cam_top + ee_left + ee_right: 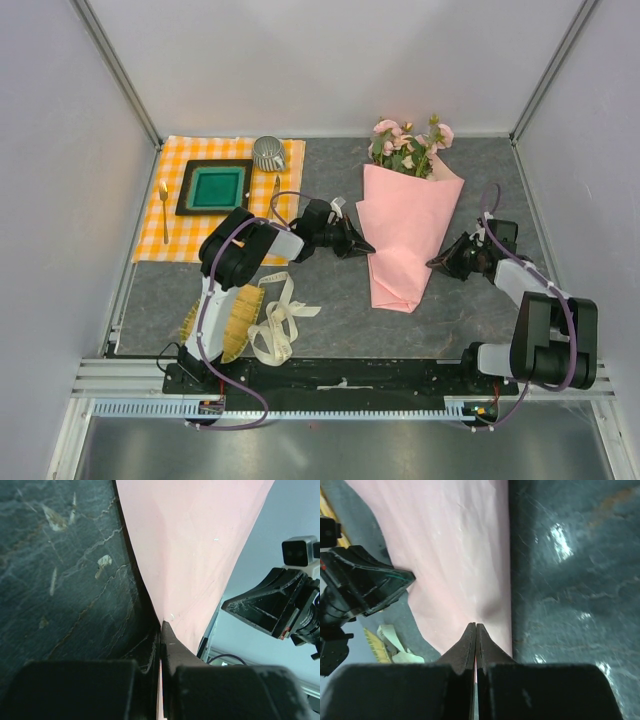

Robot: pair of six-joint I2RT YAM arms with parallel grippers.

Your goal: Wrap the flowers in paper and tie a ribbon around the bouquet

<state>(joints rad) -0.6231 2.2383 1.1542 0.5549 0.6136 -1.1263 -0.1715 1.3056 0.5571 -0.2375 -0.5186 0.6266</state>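
Observation:
The bouquet lies on the dark table, its flowers (408, 142) pointing to the far side out of a pink paper (405, 230) cone. My left gripper (368, 248) is at the cone's left edge. In the left wrist view it (161, 625) is shut, with the paper (190, 545) edge running into its tips. My right gripper (432, 264) is at the cone's right edge. It (476, 625) is shut too, and the paper (450, 545) dimples at its tips. The cream ribbon (277, 320) lies loosely looped near the left arm's base, held by neither gripper.
A yellow-green bamboo mat (225, 320) lies left of the ribbon. On the orange-checked cloth (190, 225) at the back left are a green tray (214, 187), a metal cup (268, 153) and a fork (163, 208). Walls close in on three sides.

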